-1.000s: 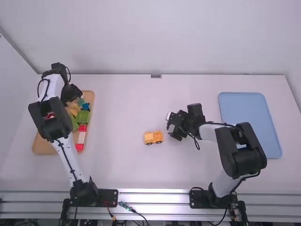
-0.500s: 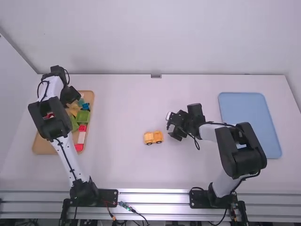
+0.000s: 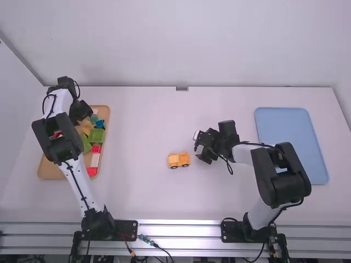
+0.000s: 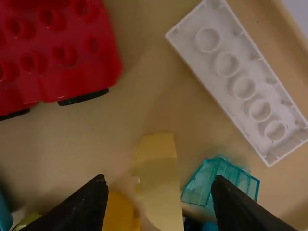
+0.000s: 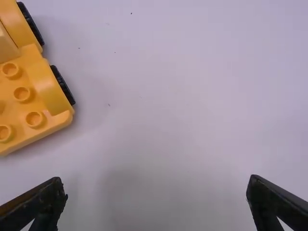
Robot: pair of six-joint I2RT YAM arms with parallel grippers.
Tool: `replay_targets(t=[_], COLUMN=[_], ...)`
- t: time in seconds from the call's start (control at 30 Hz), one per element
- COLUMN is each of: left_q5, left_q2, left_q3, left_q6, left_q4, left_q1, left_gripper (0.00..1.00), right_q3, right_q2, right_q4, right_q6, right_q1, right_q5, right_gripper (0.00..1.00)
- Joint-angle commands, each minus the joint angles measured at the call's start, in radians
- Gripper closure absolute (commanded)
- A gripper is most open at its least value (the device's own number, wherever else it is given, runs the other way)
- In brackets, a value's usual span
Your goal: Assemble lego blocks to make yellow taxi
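Observation:
An orange-yellow wheeled car base (image 3: 179,160) stands on the table near the middle; part of it appears in the right wrist view (image 5: 36,91), with studs and black wheels. Right of it, my right gripper (image 3: 202,149) is low over the table; its fingers are wide open around nothing (image 5: 156,190). My left gripper (image 3: 85,112) hangs over the far part of the wooden tray. Between and beyond its open fingers (image 4: 160,185) lies a yellow block (image 4: 161,187), with a rounded orange piece (image 4: 118,211) beside it and a clear teal block (image 4: 224,183) near one finger.
The wooden tray (image 3: 50,172) also holds a red wheeled base (image 4: 57,53), a white brick (image 4: 240,82), green pieces (image 3: 96,136) and red blocks. A blue tray (image 3: 290,134) lies on the right.
Over the last second my left gripper has come down slightly above the wooden tray. The right arm and the car base have kept still.

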Motion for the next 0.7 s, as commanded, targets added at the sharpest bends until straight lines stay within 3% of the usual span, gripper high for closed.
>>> replay_targets(t=[0.0, 0.23, 0.67], left_q5=[0.008, 0.011, 0.004], left_q2=[0.023, 0.023, 0.023], left_q3=[-0.005, -0.066, -0.071], left_q6=[-0.002, -0.027, -0.056], left_q4=[-0.013, 0.032, 0.039], left_q1=[-0.005, -0.008, -0.009], left_gripper=[0.42, 0.41, 0.53], right_q3=[-0.008, -0.008, -0.008], right_q2=[-0.022, -0.022, -0.022], right_q4=[-0.005, -0.004, -0.004], right_q6=[0.001, 0.002, 0.005], right_q1=[0.001, 0.001, 0.001], right_q5=[-0.012, -0.011, -0.009], right_gripper=[0.01, 0.01, 0.01])
